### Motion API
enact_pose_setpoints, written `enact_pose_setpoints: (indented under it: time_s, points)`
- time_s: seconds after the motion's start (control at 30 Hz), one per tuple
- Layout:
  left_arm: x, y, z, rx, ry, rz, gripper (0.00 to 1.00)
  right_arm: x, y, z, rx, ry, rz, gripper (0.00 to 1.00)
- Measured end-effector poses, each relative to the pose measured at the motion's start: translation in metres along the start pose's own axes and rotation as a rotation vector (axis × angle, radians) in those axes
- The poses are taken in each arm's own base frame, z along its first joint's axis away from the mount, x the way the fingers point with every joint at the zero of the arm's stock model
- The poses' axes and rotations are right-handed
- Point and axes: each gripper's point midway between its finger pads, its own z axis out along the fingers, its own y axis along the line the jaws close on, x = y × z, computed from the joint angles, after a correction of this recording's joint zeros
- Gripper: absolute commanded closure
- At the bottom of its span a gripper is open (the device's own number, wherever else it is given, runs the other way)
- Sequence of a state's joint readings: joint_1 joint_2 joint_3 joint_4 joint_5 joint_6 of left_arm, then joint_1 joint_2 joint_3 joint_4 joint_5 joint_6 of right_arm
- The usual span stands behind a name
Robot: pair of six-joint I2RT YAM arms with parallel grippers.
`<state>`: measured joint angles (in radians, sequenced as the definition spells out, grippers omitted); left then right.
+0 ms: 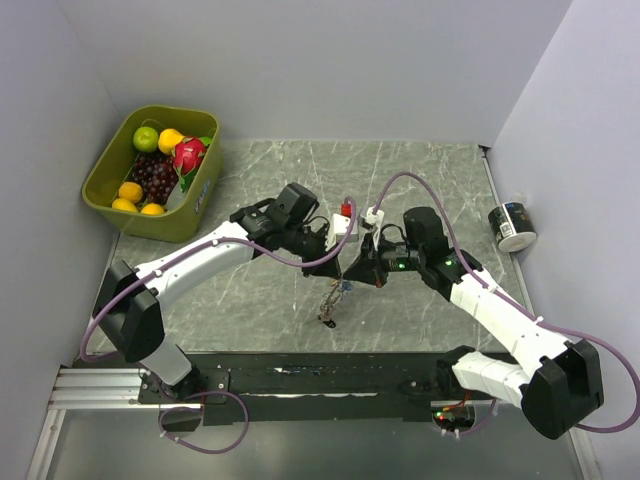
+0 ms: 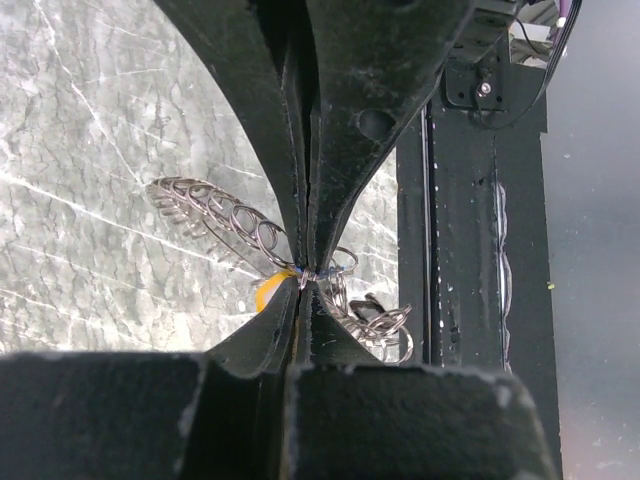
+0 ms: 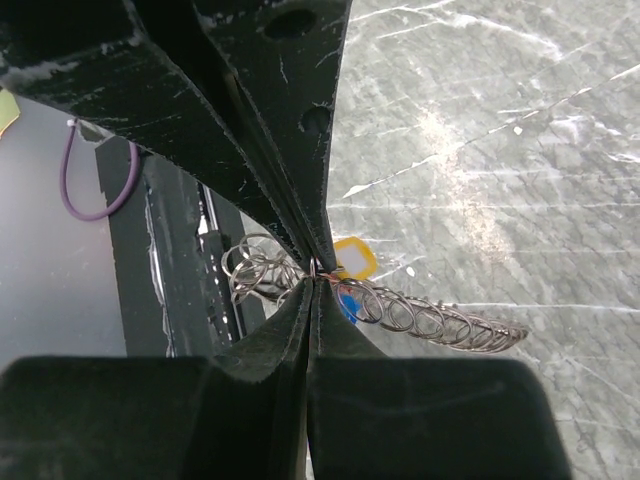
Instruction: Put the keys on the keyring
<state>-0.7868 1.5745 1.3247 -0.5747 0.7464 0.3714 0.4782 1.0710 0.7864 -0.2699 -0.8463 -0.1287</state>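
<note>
The keyring (image 1: 331, 300), a silvery wire ring with a looped rim, hangs above the marble table between my two grippers. They meet tip to tip at the table's middle. My left gripper (image 2: 306, 282) is shut on the keyring's (image 2: 214, 214) wire, with a yellow key head (image 2: 267, 293) and a dark key (image 2: 372, 304) beside the pinch. My right gripper (image 3: 314, 273) is shut on the same stretch of keyring (image 3: 440, 322), where a yellow key head (image 3: 356, 258) and a blue key head (image 3: 348, 303) hang. In the top view the left gripper (image 1: 338, 262) and the right gripper (image 1: 354, 268) nearly touch.
An olive green bin (image 1: 170, 222) of fruit stands at the back left. A small black and white roll (image 1: 514, 226) lies by the right wall. A black rail (image 1: 330, 380) runs along the near edge, just below the hanging ring.
</note>
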Motion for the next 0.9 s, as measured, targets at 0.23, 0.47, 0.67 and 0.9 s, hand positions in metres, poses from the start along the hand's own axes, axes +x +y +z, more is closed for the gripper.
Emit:
enact_pose_setpoints:
  time_s: [0.23, 0.47, 0.67, 0.9]
  points:
    - [-0.005, 0.0, -0.002, -0.039, -0.063, 0.003, 0.99, -0.006, -0.002, -0.003, 0.029, -0.023, -0.01, 0.68]
    - [-0.015, -0.001, -0.009, -0.119, -0.22, 0.027, 0.99, -0.039, 0.007, -0.018, 0.07, -0.147, -0.094, 0.5]
    - [-0.017, 0.001, -0.019, -0.219, -0.376, 0.031, 0.99, -0.052, 0.01, -0.027, 0.108, -0.207, -0.122, 0.46]
    - [-0.031, -0.009, -0.037, -0.267, -0.585, 0.071, 0.99, -0.049, 0.012, -0.027, 0.091, -0.225, -0.133, 0.44]
